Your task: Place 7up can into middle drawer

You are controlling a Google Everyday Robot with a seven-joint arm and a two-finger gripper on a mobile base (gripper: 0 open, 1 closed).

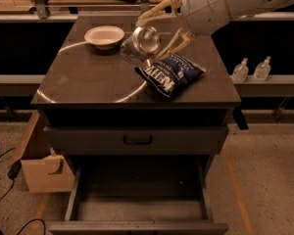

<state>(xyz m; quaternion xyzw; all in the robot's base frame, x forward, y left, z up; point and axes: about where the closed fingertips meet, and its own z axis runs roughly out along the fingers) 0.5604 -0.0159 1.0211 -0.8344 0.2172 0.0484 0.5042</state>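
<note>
Upper centre of the frame, above the desk (88, 82), the pincer (151, 37) is clenched on the can (136, 47), with one finger over it and one at its lower right. The can is tilted, its shiny round end turned toward the camera and its long axis running down to the left, between the bowl (104, 35) and the bag (169, 72). The open drawer (139, 208) lies at bottom centre, well apart, so the carry likely goes past the desk's front edge, then down.
</note>
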